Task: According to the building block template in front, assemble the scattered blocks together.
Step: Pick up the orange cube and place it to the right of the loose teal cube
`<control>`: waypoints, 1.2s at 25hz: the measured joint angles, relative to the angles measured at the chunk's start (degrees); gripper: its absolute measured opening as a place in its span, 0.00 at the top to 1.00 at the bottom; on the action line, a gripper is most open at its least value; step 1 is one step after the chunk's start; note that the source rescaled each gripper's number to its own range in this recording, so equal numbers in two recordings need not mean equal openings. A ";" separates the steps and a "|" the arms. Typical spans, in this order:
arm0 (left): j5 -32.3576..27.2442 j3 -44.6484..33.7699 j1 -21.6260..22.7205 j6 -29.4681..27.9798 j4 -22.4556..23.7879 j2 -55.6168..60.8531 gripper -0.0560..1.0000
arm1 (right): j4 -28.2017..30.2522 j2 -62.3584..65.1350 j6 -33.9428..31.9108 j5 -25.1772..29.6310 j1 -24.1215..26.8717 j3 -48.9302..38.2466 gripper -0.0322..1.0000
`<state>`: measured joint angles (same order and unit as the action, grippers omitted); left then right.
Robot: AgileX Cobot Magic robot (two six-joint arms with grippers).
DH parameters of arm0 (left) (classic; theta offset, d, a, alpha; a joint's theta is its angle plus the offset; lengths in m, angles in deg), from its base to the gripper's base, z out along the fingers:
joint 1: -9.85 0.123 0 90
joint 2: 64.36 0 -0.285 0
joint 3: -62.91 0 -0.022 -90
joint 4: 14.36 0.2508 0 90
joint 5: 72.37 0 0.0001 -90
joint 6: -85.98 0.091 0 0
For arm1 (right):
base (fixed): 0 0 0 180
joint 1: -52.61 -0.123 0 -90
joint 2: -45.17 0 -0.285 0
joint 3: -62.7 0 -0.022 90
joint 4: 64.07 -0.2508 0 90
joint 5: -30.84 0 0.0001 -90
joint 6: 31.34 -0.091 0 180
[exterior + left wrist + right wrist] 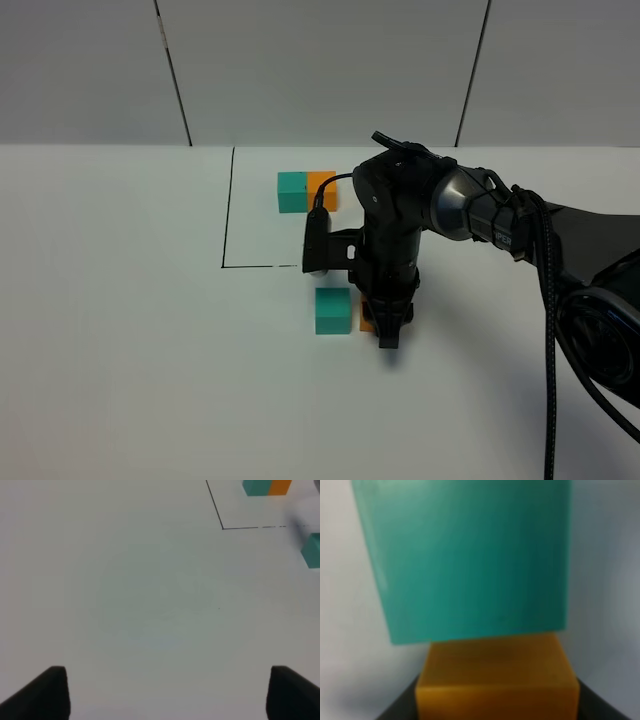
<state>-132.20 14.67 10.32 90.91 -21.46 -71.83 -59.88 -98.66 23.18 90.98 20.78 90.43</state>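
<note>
The right gripper (389, 335) is down on the table with its jaws pinched onto the orange block (497, 682), which sits right next to the teal block (332, 311), so the joining step looks almost done. Next it should nudge them flush like the template (307, 191), then let go. The left gripper (165, 692) hangs apart over bare table.

This looks like a robotics lab test bench. A bare white tabletop (120, 330) fills the lower frame, with a thin black line (228, 210) marking out a box near the upper middle. Plain grey wall panels (320, 70) with dark seams span the top.
</note>
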 joint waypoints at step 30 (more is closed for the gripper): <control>0.00 0.00 0.00 0.00 0.00 0.00 0.31 | -1.34 -0.41 -0.04 -1.31 -1.56 0.47 0.97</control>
<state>-132.20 14.67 10.32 90.91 -21.46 -71.83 -61.22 -99.07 23.14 89.67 19.22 90.90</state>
